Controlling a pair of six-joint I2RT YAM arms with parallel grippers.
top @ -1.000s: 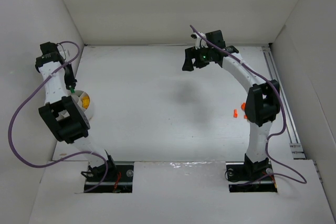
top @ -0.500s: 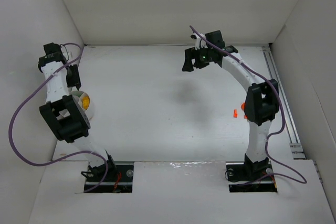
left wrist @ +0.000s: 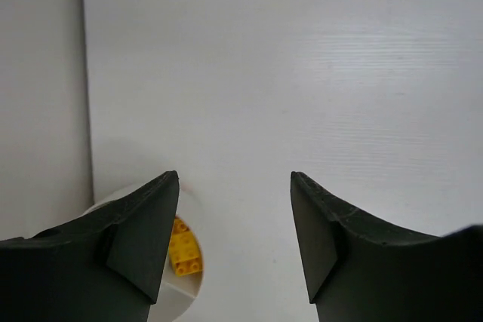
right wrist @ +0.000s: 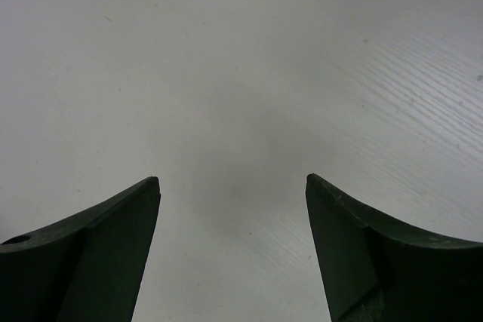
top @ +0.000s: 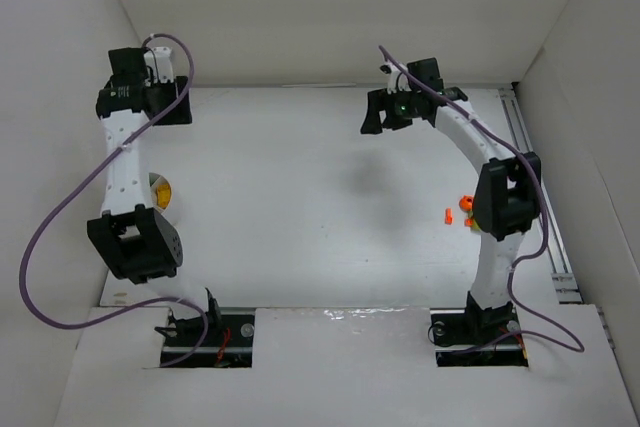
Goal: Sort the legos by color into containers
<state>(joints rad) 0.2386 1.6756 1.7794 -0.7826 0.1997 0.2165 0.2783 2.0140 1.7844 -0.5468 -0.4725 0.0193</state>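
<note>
The left pincer (left wrist: 235,194) is standing wide open, its two dark fingers (left wrist: 143,239) well apart and gripping nothing. In the top view it is hanging over the far left corner of the white surface (top: 300,197), close to the left wall (top: 60,67). In the left wrist view, a small round translucent whitish cup (left wrist: 195,292) is showing at the lower left, partly hidden behind the left finger, and is resting on the surface just beside that wall. Inside the cup, yellow plastic bricks (left wrist: 184,248) are lying together; their count cannot be told. In the top view the same cup is sitting beside the left arm (top: 125,162), nearer the bases than the left pincer. The right pincer (right wrist: 232,186) is likewise standing wide open and gripping nothing, with white surface showing between its fingers. In the top view it is hanging over the far part of the surface, right of centre. At the right side, small orange plastic bricks (top: 447,215) are lying on the surface just beside the dark elbow joint of the right arm (top: 505,197), well apart from the cup and from both pincers; part of this group is hidden by the arm.
</note>
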